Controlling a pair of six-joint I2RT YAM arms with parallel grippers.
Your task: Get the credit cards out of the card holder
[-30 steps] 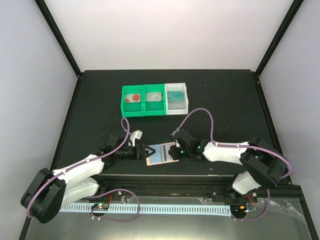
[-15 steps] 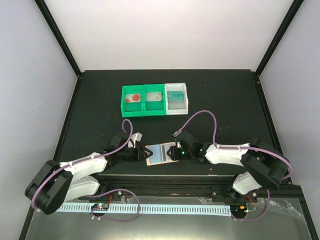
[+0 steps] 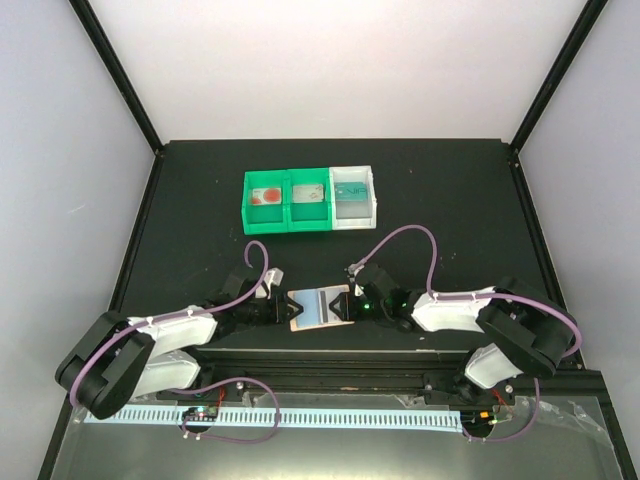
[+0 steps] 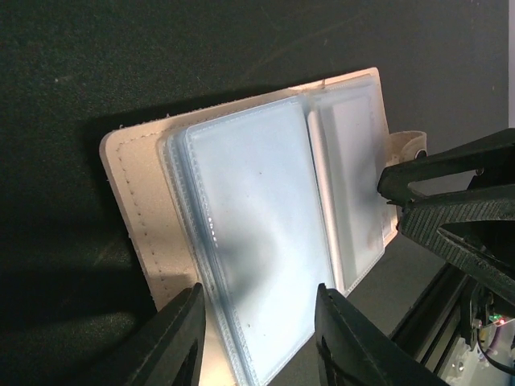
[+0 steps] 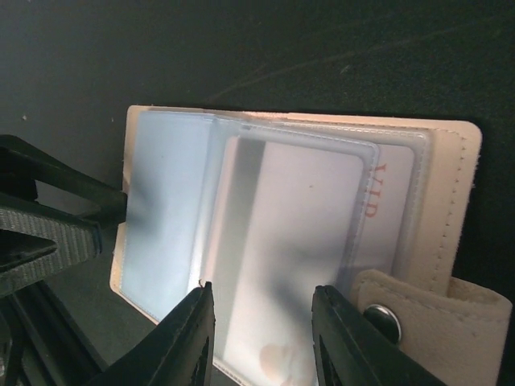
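The tan card holder lies open on the black table near the front edge, between my two grippers. Its blue-grey clear sleeves are fanned out. A white card with red lettering sits inside a sleeve, beside the snap tab. My left gripper is open at the holder's left end, its fingers straddling the sleeves. My right gripper is open at the right end, its fingers over the sleeve with the card. Other cards lie in bins at the back.
A row of three bins stands at the back: a green bin holding a white and red card, a green bin holding a grey card, and a white bin holding a teal card. The table's front rail runs just below the holder.
The left gripper has partly closed and dropped lower; the right gripper has opened slightly and stayed at the same height. The holder has shifted a little to the left.
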